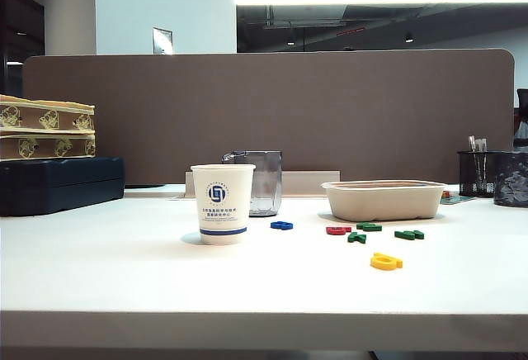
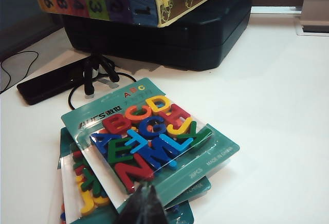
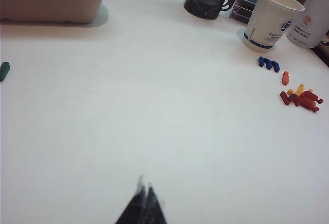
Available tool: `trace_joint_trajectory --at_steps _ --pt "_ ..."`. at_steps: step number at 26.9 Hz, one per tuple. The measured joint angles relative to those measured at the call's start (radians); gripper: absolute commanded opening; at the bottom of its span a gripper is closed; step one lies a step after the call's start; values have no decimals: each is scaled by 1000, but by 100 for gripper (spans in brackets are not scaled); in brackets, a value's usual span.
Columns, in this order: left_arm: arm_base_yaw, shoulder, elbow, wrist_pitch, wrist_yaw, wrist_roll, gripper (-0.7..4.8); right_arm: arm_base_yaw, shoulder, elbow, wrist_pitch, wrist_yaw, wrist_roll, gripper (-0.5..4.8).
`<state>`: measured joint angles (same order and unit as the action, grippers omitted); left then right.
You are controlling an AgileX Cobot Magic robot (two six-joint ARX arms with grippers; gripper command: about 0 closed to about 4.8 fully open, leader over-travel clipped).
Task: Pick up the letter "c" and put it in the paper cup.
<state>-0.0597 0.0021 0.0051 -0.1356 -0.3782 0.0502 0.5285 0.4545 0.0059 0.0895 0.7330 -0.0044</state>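
- On the white counter [image 1: 124,277]: 1 paper cup [image 1: 223,204], 1 grey plastic cup [image 1: 264,182] just behind it, 1 beige tray [image 1: 384,201].
- Letter "c" [image 1: 338,230], orange-red, flat among 6 loose letters right of the paper cup, apart from it.
- Left gripper [image 2: 144,203] clenched, empty, above 3 letter packs [image 2: 154,136].
- Right gripper [image 3: 144,198] clenched, empty, over wide bare counter.

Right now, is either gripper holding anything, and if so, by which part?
Nothing is held. The left gripper is shut and empty above packs of letters; the right gripper is shut and empty over bare table.
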Motion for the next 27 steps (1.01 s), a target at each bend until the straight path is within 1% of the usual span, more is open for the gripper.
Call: trace_joint_trajectory --at_steps 15,19,22,25,27 --pt "0 0 0 0 0 0 -5 0 0 0 0 0 0 0" --pt "0 0 0 0 0 0 -5 0 -29 0 -1 0 0 0" --pt "0 0 0 0 0 0 -5 0 -68 0 -2 0 0 0" --pt "0 0 0 0 0 0 -5 -10 -203 0 0 0 0 0" --pt "0 0 0 0 0 0 -5 -19 -245 0 2 0 0 0"
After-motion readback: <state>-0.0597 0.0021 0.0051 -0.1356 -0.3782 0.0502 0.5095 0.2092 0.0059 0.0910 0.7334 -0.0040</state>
